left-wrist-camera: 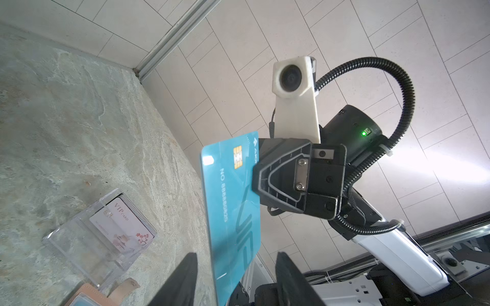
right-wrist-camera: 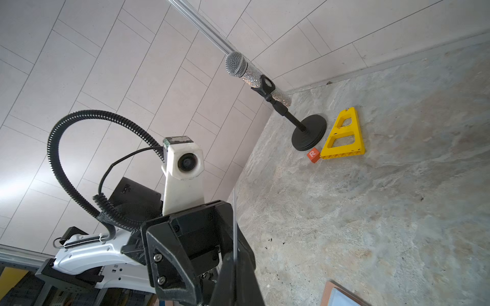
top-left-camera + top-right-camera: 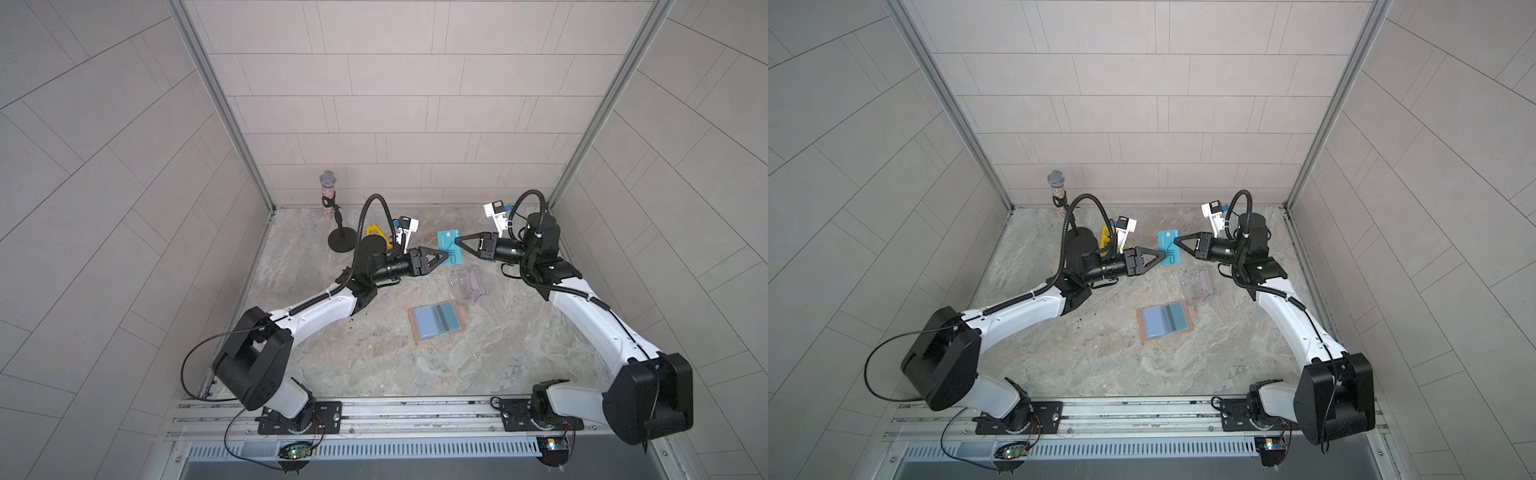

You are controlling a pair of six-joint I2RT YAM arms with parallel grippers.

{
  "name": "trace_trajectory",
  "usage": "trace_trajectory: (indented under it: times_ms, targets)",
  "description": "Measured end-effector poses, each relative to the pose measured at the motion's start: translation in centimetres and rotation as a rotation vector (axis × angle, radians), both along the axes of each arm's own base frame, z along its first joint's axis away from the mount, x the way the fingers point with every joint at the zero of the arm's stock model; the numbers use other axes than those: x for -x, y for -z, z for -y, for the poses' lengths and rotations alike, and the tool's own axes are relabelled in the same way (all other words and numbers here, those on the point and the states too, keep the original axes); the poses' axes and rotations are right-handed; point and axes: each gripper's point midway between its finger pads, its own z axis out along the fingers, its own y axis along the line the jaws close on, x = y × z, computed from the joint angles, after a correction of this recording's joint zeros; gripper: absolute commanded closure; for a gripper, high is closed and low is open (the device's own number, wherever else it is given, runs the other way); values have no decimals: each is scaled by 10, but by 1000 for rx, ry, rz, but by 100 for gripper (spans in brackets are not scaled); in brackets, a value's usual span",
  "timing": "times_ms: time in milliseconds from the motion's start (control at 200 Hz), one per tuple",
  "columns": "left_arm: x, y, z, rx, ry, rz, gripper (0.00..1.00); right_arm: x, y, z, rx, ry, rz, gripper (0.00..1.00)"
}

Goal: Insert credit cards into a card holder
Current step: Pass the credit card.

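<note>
Teal card (image 3: 445, 241) pinched by R gripper (image 3: 457, 240); L gripper (image 3: 444, 254) jaws spread round it.

Site: robot test cell, lab-type, viewed from my remote station. Enclosure: pale tile-pattern wall panels (image 3: 395, 104) joined by aluminium corner posts (image 3: 216, 104). Work surface: stone-print tabletop (image 3: 374, 357). Front edge: slotted metal rail (image 3: 415, 409) carrying both arm bases (image 3: 286, 417); bare circuit boards (image 3: 293, 452) wired below.
</note>
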Motion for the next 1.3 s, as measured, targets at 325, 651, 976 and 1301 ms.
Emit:
trace_trajectory:
  times_ms: [325, 651, 976, 1301]
  targets:
    - [2, -5, 1, 25, 14, -12, 66, 2, -4, -5, -12, -20, 10, 100]
    - [0, -5, 0, 38, 21, -33, 100, 0, 4, -6, 7, -18, 6, 90]
    - [1, 7, -6, 20, -9, -53, 100, 0, 41, 3, 155, 37, -57, 46]
    - [15, 57, -44, -194, -149, -129, 100, 19, 97, 58, 546, 252, -113, 46]
